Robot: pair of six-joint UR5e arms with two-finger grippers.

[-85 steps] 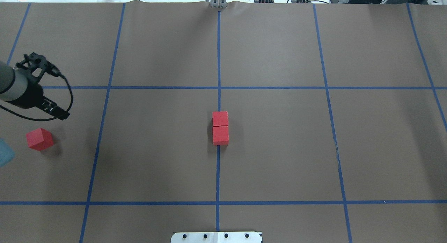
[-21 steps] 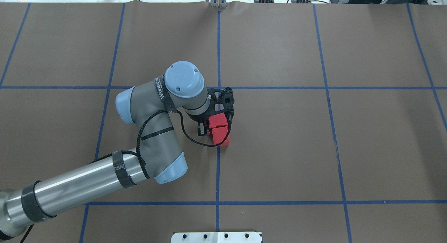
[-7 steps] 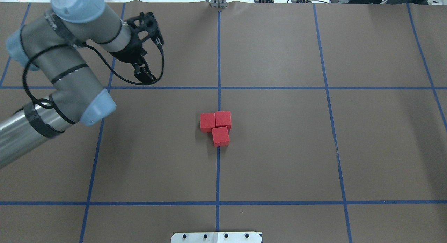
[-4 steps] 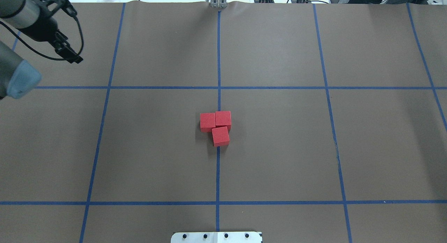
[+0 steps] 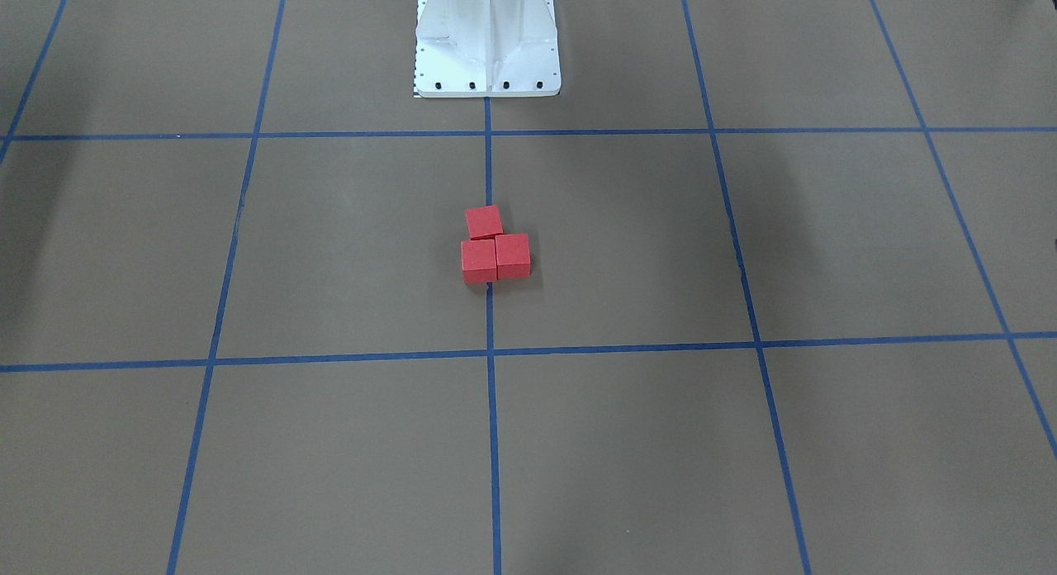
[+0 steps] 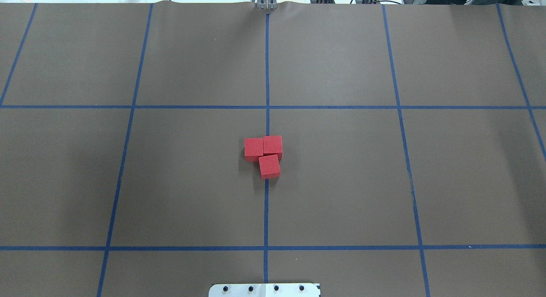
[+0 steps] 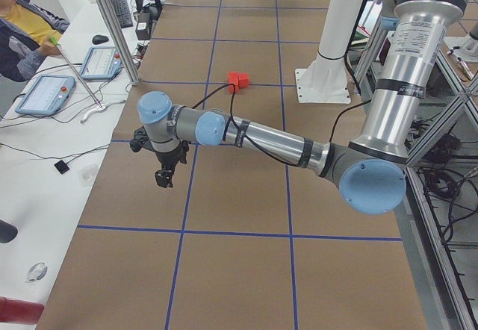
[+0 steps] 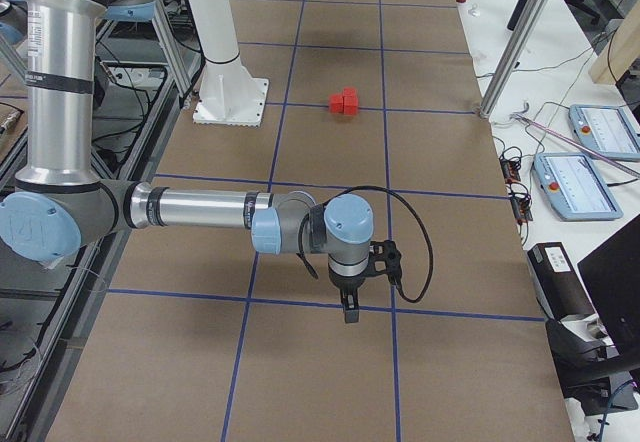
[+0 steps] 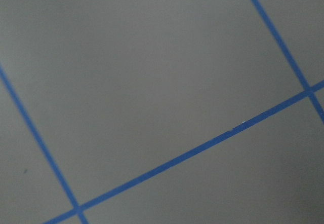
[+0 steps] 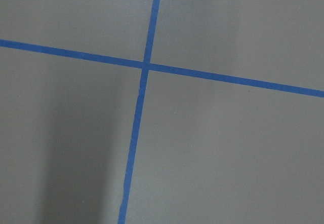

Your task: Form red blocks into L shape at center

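Red blocks point(image 6: 271, 146): three, plain matte red, unmarked. Tabletop point(image 6: 341, 181): flat brown, gridded by thin blue tape lines. Robot base point(image 5: 487, 46): white. Left arm point(image 7: 269, 142): silver-grey, pale blue joint caps; left gripper point(image 7: 162, 180) black.

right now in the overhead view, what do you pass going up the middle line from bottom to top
white base plate, blue cross line, single red block, pair of red blocks, second blue cross line, grey bracket

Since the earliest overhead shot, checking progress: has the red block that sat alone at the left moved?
Yes. The red block moved right, past the left blue line, and now sits beside the centre line.
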